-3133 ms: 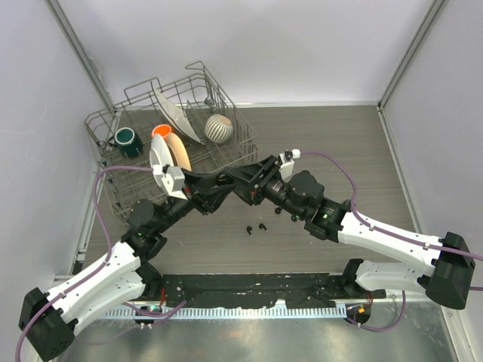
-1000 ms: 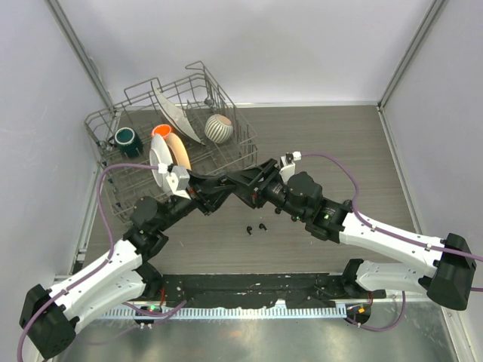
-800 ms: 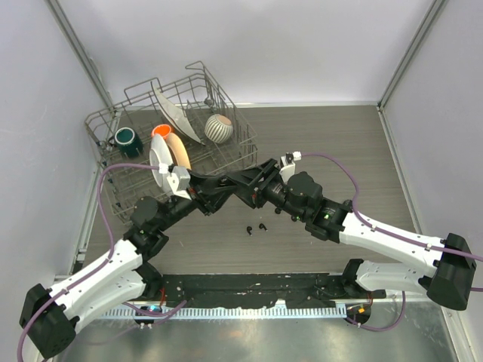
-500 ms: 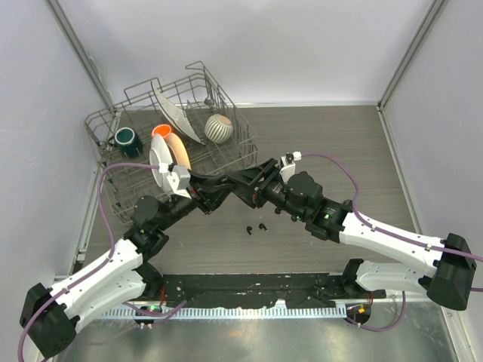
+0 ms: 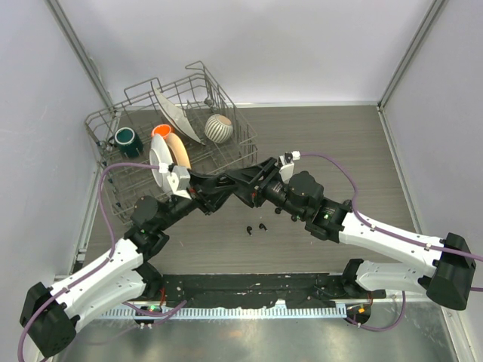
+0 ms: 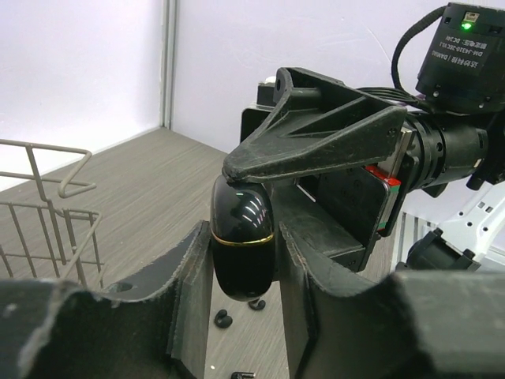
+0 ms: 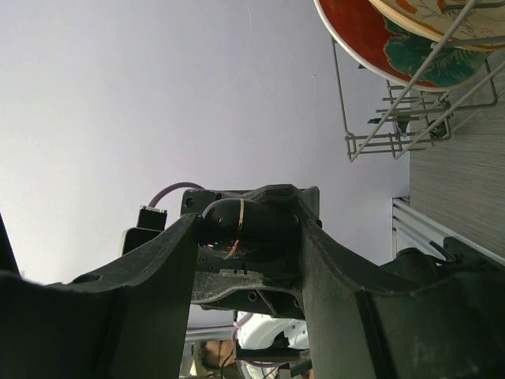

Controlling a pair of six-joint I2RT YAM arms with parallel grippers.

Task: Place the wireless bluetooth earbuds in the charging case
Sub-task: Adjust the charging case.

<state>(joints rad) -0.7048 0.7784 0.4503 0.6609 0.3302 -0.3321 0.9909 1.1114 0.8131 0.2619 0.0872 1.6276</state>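
The charging case (image 6: 242, 245) is glossy black with a gold seam. My left gripper (image 6: 242, 264) is shut on it and holds it upright above the table. My right gripper (image 7: 248, 229) meets it from the other side, its fingers closed on the case's top and bottom ends; one right finger (image 6: 316, 150) lies over the case top. In the top view the two grippers (image 5: 230, 185) meet mid-table and hide the case. Two black earbuds (image 5: 248, 228) (image 5: 263, 225) lie on the table just in front of them. They also show under the case (image 6: 223, 318) (image 6: 256, 304).
A wire dish rack (image 5: 100, 119) stands at the back left with a teal mug (image 5: 125, 141), plates (image 5: 170, 151) and a striped vase (image 5: 219, 128). Its near corner is close behind the left gripper. A third small black piece (image 6: 243, 376) lies on the table.
Almost nothing. Both grippers stay together at the case; the right wrist has shifted very slightly. The earbuds have not moved.
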